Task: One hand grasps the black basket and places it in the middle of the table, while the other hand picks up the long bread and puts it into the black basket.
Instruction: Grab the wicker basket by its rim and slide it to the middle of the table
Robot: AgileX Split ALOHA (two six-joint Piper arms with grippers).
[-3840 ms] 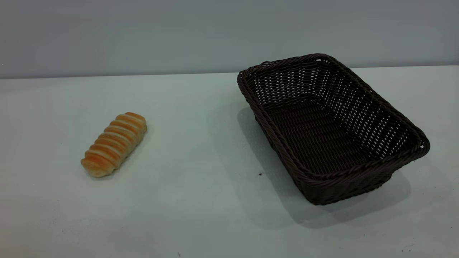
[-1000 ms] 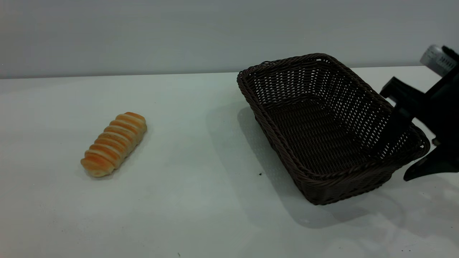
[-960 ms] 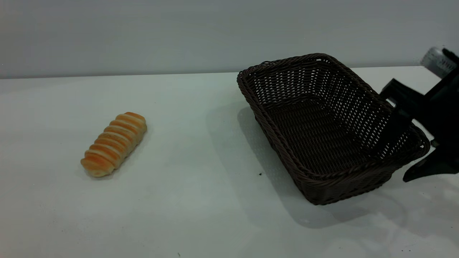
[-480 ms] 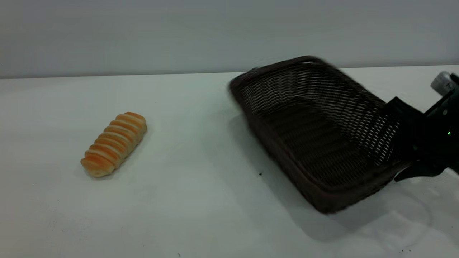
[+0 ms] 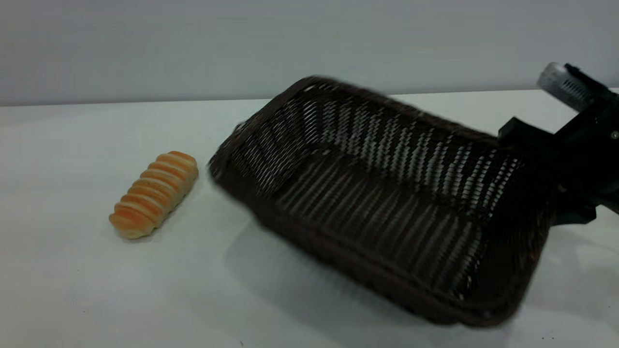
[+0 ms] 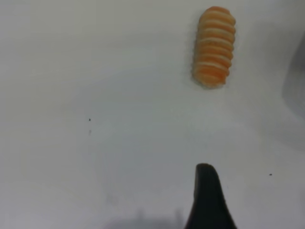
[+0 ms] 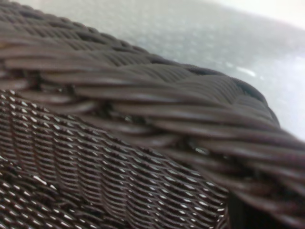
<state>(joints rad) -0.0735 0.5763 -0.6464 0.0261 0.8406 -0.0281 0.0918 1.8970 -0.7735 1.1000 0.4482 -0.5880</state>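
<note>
Closed tight on the black basket (image 5: 377, 193) — the right jaws, pinching the short end wall on the right side, just where the right arm (image 5: 582, 145) comes in from the edge of the exterior view. Held up at a slant, with the far end reaching up and left across the middle of the table (image 5: 121, 290). Open side turned toward the camera, so the woven floor and walls can be seen. Blurry all over. Dark shadow under it on the white top. Touching the table at the low long side or just above it: cannot tell.

Up close in the right wrist view, only thick brown braided rim (image 7: 143, 119) filling almost everything, with finer weave below it and a bit of pale table (image 7: 267, 43) behind.

Lying flat on the left part of the table, well clear of the right arm: the long bread (image 5: 154, 194). Orange and cream stripes across it, one end pointing toward the camera and a little left. Near the far end of the basket, but not touching it.

Seen from above in the left wrist view too — the long bread (image 6: 214, 46) on bare table (image 6: 95, 95), with the left jaws hanging above and apart from it, holding nothing. Wide or narrow: cannot tell, with only one dark tip in sight
</note>
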